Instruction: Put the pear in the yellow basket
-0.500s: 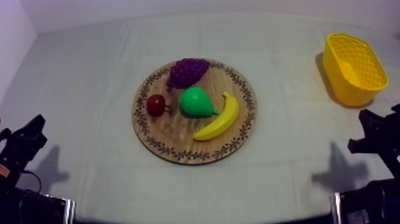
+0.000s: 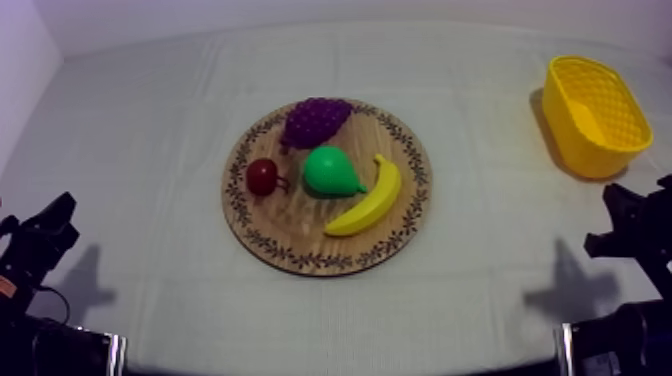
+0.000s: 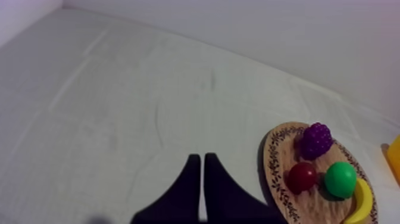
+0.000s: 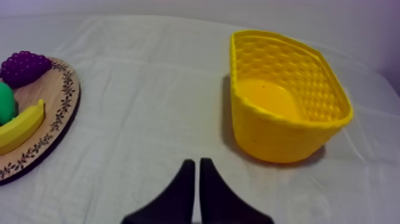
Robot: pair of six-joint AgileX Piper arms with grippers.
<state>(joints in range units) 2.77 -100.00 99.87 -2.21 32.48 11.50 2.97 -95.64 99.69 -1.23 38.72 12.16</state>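
Black fingers of our left gripper lie together on nothing. The wooden board carries a small red fruit, grapes, the pear in its middle, and a banana. The yellow basket is empty; our right gripper is likewise narrow.

Top camera: high over the near edge of the table, tilted down toward the far edge. Wooden board mid-table, yellow basket by the far right corner.
Left wrist camera: low at the near left, facing toward the far edge.
Right wrist camera: low at the right edge, facing the far edge, close to the basket.
Board shared by all three views; basket too, just its edge in left wrist.
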